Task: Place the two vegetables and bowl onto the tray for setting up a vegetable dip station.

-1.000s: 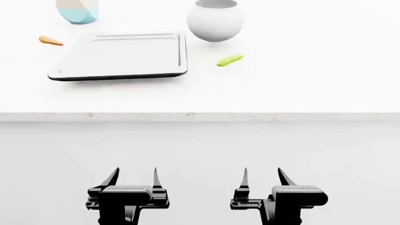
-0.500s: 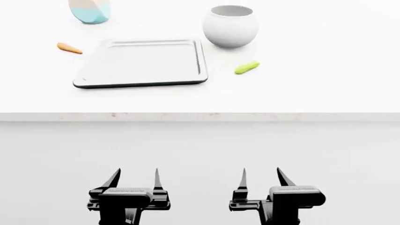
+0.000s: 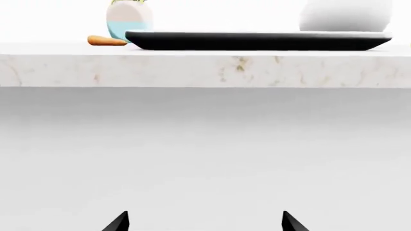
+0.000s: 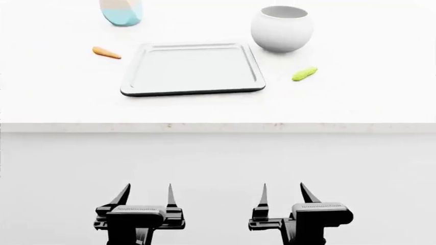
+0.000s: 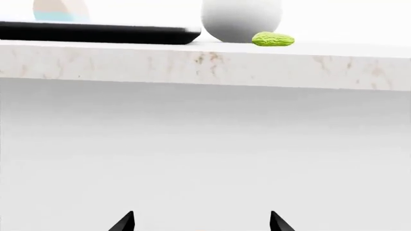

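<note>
Both my grippers hang low before the counter [image 4: 218, 127], short of its edge. Left gripper [image 4: 146, 194] jaws wide, holding nothing; right gripper [image 4: 283, 193] the same.

On the counter: tray [image 4: 193, 69] bare, flat, mid-surface. Carrot [image 4: 106, 52] lies just off its left side, apart from the rim. Bowl [image 4: 282, 28] stands upright off its far right corner. Cucumber [image 4: 305, 74] lies right of the tray, nearer me than the bowl. Pot [image 4: 122, 12] sits at the far left.
</note>
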